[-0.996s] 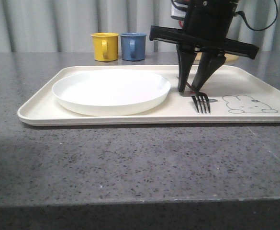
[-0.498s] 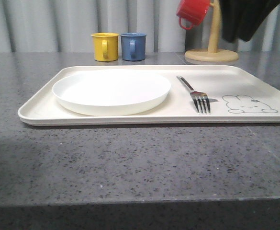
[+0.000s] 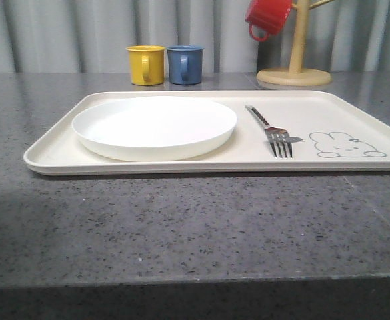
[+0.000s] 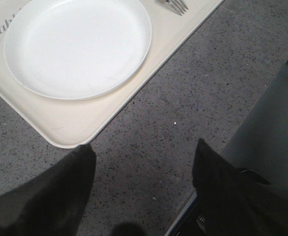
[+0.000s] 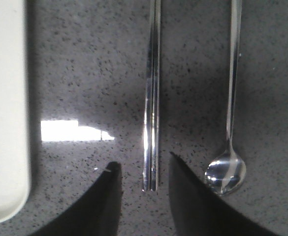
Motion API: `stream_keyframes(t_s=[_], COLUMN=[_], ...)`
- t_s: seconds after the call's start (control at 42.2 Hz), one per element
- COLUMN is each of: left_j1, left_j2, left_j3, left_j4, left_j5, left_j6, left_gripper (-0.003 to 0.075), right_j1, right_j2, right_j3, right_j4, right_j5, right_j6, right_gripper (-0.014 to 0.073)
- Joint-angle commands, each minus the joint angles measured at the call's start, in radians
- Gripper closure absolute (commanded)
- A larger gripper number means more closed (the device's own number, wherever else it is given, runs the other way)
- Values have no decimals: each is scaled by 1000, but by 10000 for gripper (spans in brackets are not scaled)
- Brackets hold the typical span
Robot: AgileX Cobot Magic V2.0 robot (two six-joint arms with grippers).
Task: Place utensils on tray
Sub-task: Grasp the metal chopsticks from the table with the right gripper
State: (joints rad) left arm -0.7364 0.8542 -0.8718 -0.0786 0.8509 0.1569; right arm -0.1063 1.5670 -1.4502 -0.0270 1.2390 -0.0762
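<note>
Left gripper [image 4: 141, 189]: fingers spread wide, nothing between them, above bare counter just off the tray's corner.
Right gripper [image 5: 144, 196]: fingers parted, straddling the end of the chopsticks [image 5: 151, 98] without visibly touching them.
Yellow mug [image 3: 145, 65]: at the back of the counter, touching or nearly touching the blue mug [image 3: 185, 64].
Tray [image 3: 55, 150]: cream, low rim, on the dark speckled countertop [image 3: 181, 227]; the left wrist view adds its "Rab…" script beside the plate.
White plate [image 3: 155, 127]: on the tray's left half, empty.
Fork [image 3: 273, 131]: on the tray just right of the plate, tines toward the camera, beside the printed rabbit [image 3: 345, 145].
Mug tree [image 3: 295, 47]: wooden, behind the tray, a red mug [image 3: 268, 17] hung on it.
Chopsticks: on the counter off the tray's edge, seen in the right wrist view.
Spoon [image 5: 230, 123]: parallel to the chopsticks, apart from them, on their far side from the tray, bowl near the right gripper's finger.
</note>
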Motion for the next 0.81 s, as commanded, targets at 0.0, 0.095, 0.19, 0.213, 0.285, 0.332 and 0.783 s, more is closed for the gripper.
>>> stream_keyframes(t_s=[0.0, 0.095, 0.19, 0.213, 0.285, 0.332, 0.783], left_j1=[-8, -8, -8, -8, -8, -8, -8], left_j2=[-3, -3, -3, -3, -3, -3, -3], left_j3=[-28, -28, -28, -28, -28, -28, -28], left_j4=[-12, -12, -12, -12, -12, -12, -12], left_j5=[-72, -72, -72, -72, -72, -72, -72], left_j6=[-9, -9, -9, -9, -9, -9, -9], left_gripper=[300, 300, 300, 300, 300, 300, 300], right_j1=[-32, -35, -35, -35, -35, -35, -35], right_j2=[-4, 34, 70, 78, 105, 117, 171], right_j3=[-13, -13, -13, -13, -13, -13, -13], right_j4=[13, 15, 15, 15, 15, 15, 27], right_j5=[89, 91, 92, 92, 92, 90, 83], right_j6=[-24, -24, -24, -24, -24, -24, -24], right_gripper=[317, 317, 317, 317, 317, 317, 322])
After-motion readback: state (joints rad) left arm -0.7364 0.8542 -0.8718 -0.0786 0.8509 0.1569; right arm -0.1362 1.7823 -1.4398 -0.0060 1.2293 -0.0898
